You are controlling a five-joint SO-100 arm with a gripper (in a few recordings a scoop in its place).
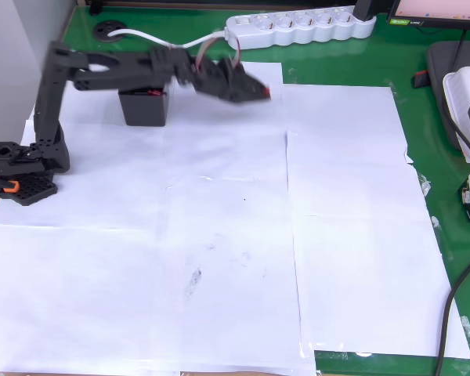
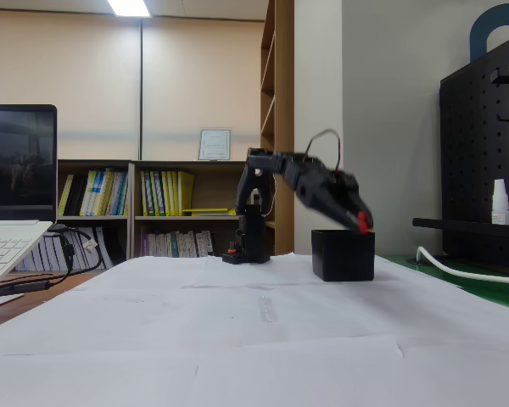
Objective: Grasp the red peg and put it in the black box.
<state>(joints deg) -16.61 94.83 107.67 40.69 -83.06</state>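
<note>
**Empty Claw Near the Black Box, Red Peg Inside**

The arm's claw point(image 2: 356, 219), its red tips holding nothing, hangs in the air close to the black box point(image 2: 343, 254) in the fixed view, where a red tip shows just above the box's upper right rim. From overhead, the peg point(image 1: 265, 93) sits in the box, and the claw's red tip point(image 1: 260, 92) is to the right of the box point(image 1: 145, 108) and clear of its opening, over the white paper point(image 1: 219, 235) covering the counter point(image 1: 423, 141).

Judging from both views, the step in hand is moving the empty arm after the release in the box. Doing it well likely means keeping the claw clear of the box, since the tub is narrow and a knock at the rim could send the small peg bouncing onto the paper.

Motion blur softens the arm overhead, so the exact finger gap is hard to read. The arm hides part of the box's opening, but part of its inside can be seen, with the red peg in it.
</note>
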